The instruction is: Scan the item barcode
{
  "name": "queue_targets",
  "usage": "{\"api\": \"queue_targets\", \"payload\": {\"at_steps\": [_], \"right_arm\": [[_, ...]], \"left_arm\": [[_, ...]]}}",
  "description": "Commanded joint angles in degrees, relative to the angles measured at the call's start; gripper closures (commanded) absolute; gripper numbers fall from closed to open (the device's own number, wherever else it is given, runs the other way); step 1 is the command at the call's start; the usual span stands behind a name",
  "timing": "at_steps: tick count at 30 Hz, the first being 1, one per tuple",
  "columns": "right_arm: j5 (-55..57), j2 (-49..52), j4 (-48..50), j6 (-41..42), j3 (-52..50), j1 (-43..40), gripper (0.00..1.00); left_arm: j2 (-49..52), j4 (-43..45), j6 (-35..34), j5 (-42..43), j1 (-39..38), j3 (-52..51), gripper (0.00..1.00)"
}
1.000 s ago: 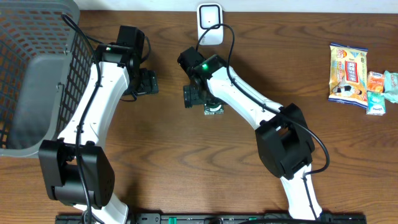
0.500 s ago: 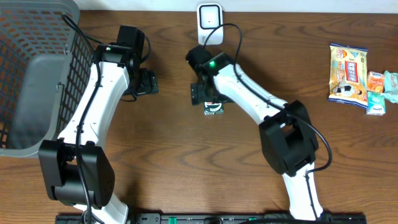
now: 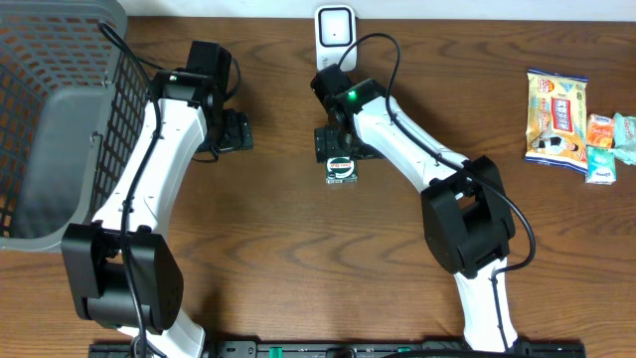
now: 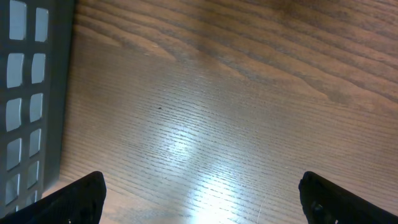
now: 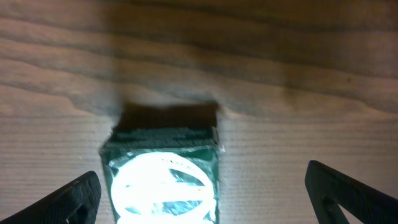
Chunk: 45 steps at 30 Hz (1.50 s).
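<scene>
A small green packet with a white round label (image 3: pixel 341 169) (image 5: pixel 163 180) lies flat on the wooden table. My right gripper (image 3: pixel 340 147) (image 5: pixel 208 202) hovers just behind it, open; the packet sits between the fingertips (image 5: pixel 78 196), nearer the left one, untouched. A white barcode scanner (image 3: pixel 336 36) stands at the table's back edge, behind the right gripper. My left gripper (image 3: pixel 237 131) (image 4: pixel 202 199) is open over bare wood to the left, with nothing between its fingers.
A grey mesh basket (image 3: pixel 55 109) (image 4: pixel 28 93) fills the far left. Several snack packets (image 3: pixel 571 121) lie at the right edge of the table.
The right arm has swung rightward and toward the scanner, leaving the green packet lying on the table just in front of its open fingers. The left arm has not moved.
</scene>
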Motion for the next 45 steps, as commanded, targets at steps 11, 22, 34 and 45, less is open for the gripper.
{"api": "queue_targets", "payload": {"at_steps": [11,22,34,45], "right_arm": [[2.3,-1.0,2.3,-1.4,-3.7,0.0,0.01],[-5.8,-1.0,6.8,-7.4,-5.4,0.5,0.02],[-3.4,-1.0,6.2,-6.6,-4.5,0.4,0.02],[-1.6,-1.0,5.3,0.2,-5.3,2.9,0.12]], "left_arm": [[-0.1,-0.3,0.5,-0.7,0.1,-0.1,0.02],[-0.1,-0.3,0.5,-0.7,0.1,-0.1,0.02],[-0.1,-0.3,0.5,-0.7,0.1,-0.1,0.02],[-0.1,-0.3,0.5,-0.7,0.1,-0.1,0.02]]}}
